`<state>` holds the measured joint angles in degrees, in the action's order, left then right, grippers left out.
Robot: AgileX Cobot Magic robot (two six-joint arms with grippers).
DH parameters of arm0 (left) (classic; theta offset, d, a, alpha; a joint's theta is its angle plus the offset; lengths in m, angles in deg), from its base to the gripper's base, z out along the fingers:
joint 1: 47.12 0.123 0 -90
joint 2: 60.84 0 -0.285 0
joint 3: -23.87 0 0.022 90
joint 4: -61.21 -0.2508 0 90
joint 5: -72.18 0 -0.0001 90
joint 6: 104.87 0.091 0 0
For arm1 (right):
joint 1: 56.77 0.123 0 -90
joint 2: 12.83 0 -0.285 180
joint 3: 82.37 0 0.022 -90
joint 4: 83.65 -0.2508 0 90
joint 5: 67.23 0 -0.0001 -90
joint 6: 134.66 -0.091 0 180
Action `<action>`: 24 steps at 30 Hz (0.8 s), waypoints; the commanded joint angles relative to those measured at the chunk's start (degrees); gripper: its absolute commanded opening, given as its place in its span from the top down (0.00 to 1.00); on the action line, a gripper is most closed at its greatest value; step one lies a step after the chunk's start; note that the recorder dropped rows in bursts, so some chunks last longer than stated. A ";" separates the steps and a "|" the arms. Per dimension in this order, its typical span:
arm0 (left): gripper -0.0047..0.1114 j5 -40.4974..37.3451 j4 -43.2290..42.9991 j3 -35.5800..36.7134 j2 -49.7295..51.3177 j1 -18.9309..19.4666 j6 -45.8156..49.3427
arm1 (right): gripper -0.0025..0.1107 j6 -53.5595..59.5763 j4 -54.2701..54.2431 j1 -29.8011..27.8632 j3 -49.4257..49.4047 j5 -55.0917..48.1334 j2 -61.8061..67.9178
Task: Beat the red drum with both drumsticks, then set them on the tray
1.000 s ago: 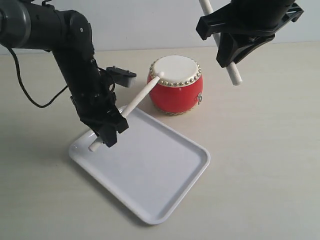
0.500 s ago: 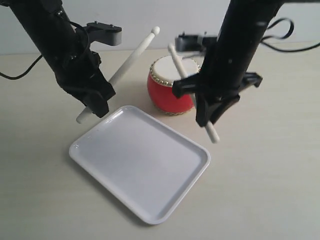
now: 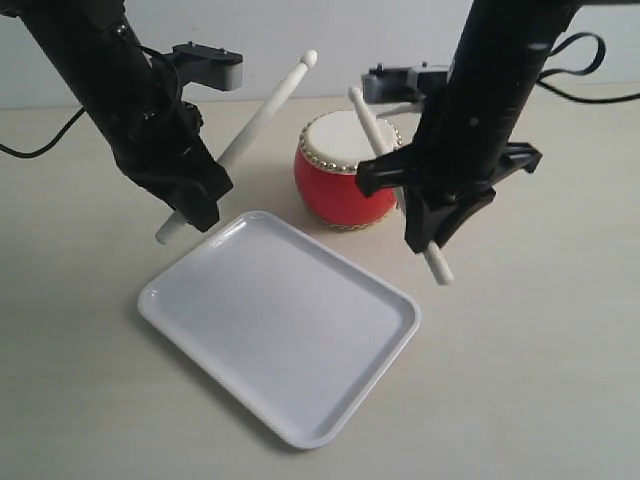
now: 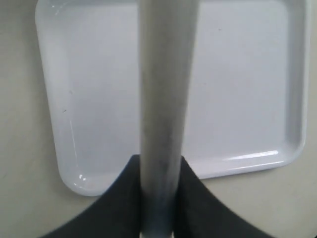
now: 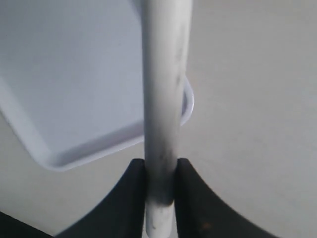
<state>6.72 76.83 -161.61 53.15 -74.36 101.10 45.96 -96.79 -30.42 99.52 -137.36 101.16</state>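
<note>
- Left arm [image 3: 120, 90]: black, jointed, coming down from 11 o'clock in the exterior view. Its wrist is tipped so the left gripper [image 3: 196, 207] hangs above the table just off the tray's far-left edge.
- Left gripper: dark fingers [image 4: 124, 198] closed narrowly on the left drumstick [image 3: 245, 145], gripping near its butt.
- Left drumstick: slim, pale, smooth round wood. It is slanted with the small rounded tip up toward 1 o'clock and the butt toward 7 o'clock, and it is clear of the drum. In the left wrist view the shaft [image 4: 166, 99] runs across the tray [image 4: 237, 89].
- Right arm [image 3: 490, 90]: black and steeply upright, descending from 12 o'clock. The right gripper [image 3: 430, 228] sits at 4 o'clock of the drum.
- Right gripper: fingers [image 5: 124, 198] pinched on the right drumstick [image 3: 380, 145] near its lower end.
- Right drumstick: the same pale wood, with its tip toward 11 o'clock and its butt toward 5 o'clock. It crosses in front of the drum's skin, but contact cannot be told.
- Red drum [image 3: 345, 190]: squat barrel with a glossy red body, a cream skin ringed with gold studs and a small metal side ring. It stands on the table at 1 o'clock of the tray, just beyond its far edge.
- Tray [image 3: 280, 330]: glossy white rectangle with rounded corners and a low raised rim, lying flat and turned diagonally.
- Table [image 3: 540, 380]: matte pale beige.
</note>
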 commanded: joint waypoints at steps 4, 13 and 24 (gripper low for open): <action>0.96 -0.18 0.08 0.07 -0.77 0.12 -0.45 | 0.98 -0.93 -1.66 -0.30 -2.54 0.16 5.22; 0.96 2.45 0.34 -0.71 0.40 -0.14 0.60 | 0.98 -0.62 4.61 -0.30 6.18 0.16 -12.01; 0.96 -4.50 5.88 -6.74 14.12 0.11 2.24 | 0.98 -0.62 6.27 -0.30 6.45 0.16 -15.82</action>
<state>3.02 81.24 -167.50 70.93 -74.36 103.03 45.34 -90.83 -30.42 105.73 -137.43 85.92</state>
